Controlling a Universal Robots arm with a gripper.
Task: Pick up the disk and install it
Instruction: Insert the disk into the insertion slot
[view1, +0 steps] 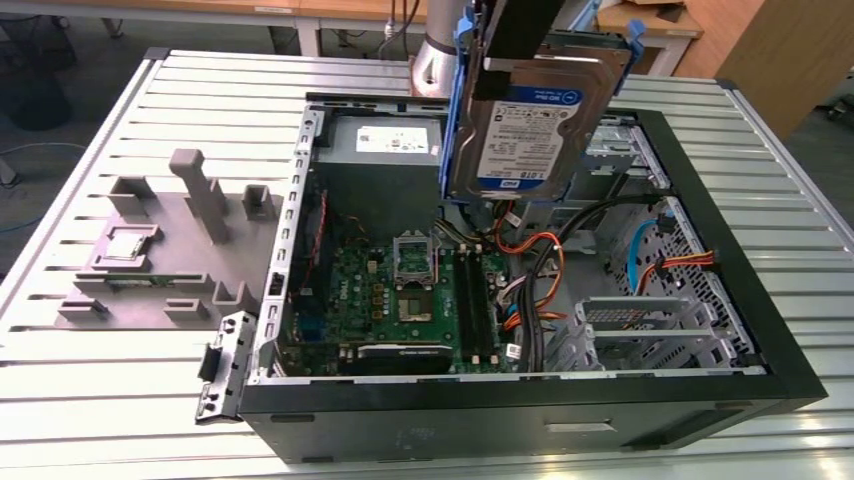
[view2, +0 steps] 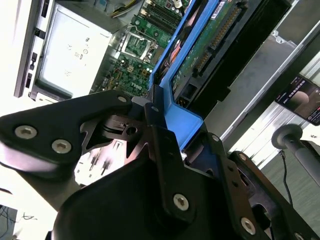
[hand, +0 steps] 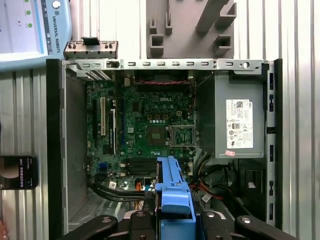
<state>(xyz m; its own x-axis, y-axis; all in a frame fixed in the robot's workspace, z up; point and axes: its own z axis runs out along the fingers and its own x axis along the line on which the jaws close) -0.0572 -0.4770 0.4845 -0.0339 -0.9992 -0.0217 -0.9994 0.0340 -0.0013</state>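
The disk (view1: 527, 130), a silver-grey drive with a white and blue label in a blue plastic carrier, hangs upright above the open computer case (view1: 747, 340). My gripper (view1: 523, 60) is shut on its upper end, over the middle-back of the case. In the second wrist view the black fingers (view2: 162, 145) clamp the blue carrier (view2: 177, 107), with the drive's green circuit board (view2: 210, 45) beyond. In the first wrist view the carrier (hand: 172, 192) points down toward the motherboard (hand: 150, 130).
The case lies on its side on a slatted metal table (view1: 120, 400). A metal drive cage (view1: 641, 325) and loose cables (view1: 534, 270) fill its right side in the exterior view, with the power supply (view1: 387, 140) at the back. A grey fixture (view1: 174, 240) stands left of the case.
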